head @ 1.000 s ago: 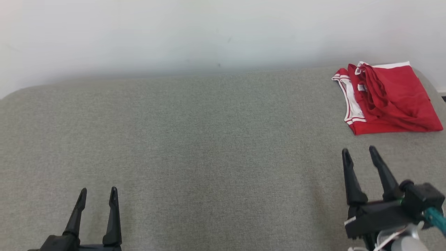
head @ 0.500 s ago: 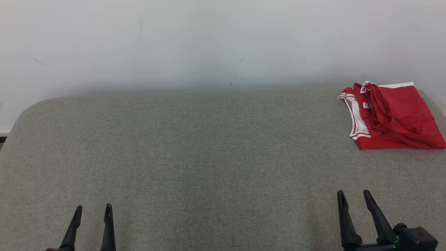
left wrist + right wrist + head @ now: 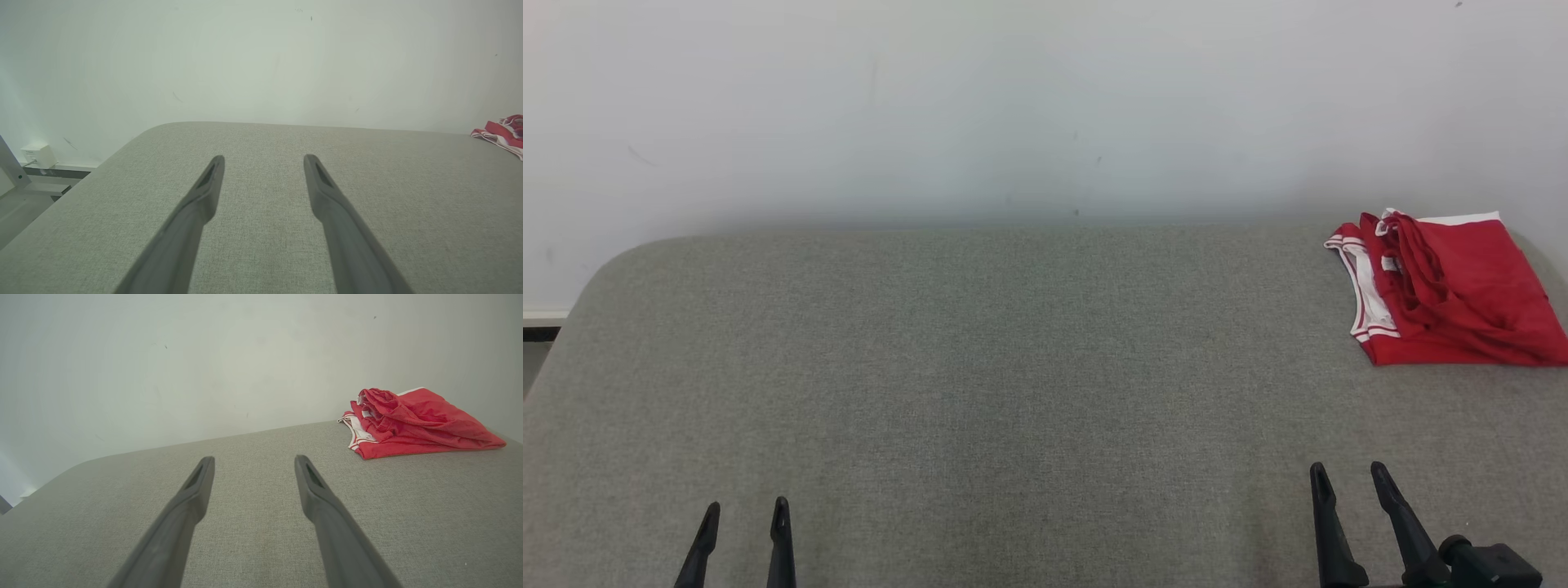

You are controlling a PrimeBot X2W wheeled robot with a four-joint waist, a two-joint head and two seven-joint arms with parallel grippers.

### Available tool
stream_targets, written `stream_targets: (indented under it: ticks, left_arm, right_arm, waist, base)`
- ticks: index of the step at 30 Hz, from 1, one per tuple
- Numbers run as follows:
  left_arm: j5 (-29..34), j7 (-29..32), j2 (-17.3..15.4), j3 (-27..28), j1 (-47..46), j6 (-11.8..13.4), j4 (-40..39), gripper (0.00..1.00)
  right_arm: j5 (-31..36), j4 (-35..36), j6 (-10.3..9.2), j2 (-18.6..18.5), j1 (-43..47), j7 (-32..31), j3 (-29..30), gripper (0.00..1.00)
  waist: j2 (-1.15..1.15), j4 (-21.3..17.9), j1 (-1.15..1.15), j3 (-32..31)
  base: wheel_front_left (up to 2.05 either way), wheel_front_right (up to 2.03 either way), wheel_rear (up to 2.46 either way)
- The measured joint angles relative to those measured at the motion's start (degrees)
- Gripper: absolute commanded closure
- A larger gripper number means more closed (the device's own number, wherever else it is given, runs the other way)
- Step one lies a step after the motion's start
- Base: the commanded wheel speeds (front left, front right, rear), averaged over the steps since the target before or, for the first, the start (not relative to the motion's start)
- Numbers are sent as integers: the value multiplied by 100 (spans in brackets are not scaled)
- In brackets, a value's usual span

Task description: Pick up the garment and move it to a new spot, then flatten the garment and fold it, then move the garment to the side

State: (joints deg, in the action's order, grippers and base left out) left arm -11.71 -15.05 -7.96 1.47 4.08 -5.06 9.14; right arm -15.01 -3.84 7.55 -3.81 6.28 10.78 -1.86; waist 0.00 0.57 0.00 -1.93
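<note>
Ahead-right of my spread right gripper [image 3: 1347, 475]: the folded garment [image 3: 1462, 302].
Left gripper [image 3: 747, 512] also spread, empty; cloth looks soft, light, so I'd pinch its near edge.

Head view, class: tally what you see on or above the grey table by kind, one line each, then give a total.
Garment: 1, red with white trim, folded, at the far right.
Grippers: 2, the left gripper and the right gripper, both open and empty.
Table: 1, grey.
Total: 4.
</note>
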Motion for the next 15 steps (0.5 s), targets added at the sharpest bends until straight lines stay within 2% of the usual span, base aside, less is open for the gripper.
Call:
stream_targets:
  ticks: [7,8,15]
  left_arm:
    - [-63,0,4,7,0,-24,5,0]
    - [-69,1,7,2,2,-43,19,100]
    - [-216,80,108,-5,88,-49,348,100]
  right_arm:
    - [7,-25,0,0,0,-19,-2,0]
    - [5,-47,0,0,2,-18,-4,100]
    - [-112,-372,0,4,117,-43,-16,100]
  waist:
    - [0,39,0,-9]
    - [0,39,0,-9]
    - [0,39,0,-6]
  base:
    - [0,0,0]
    - [0,0,0]
    - [0,0,0]
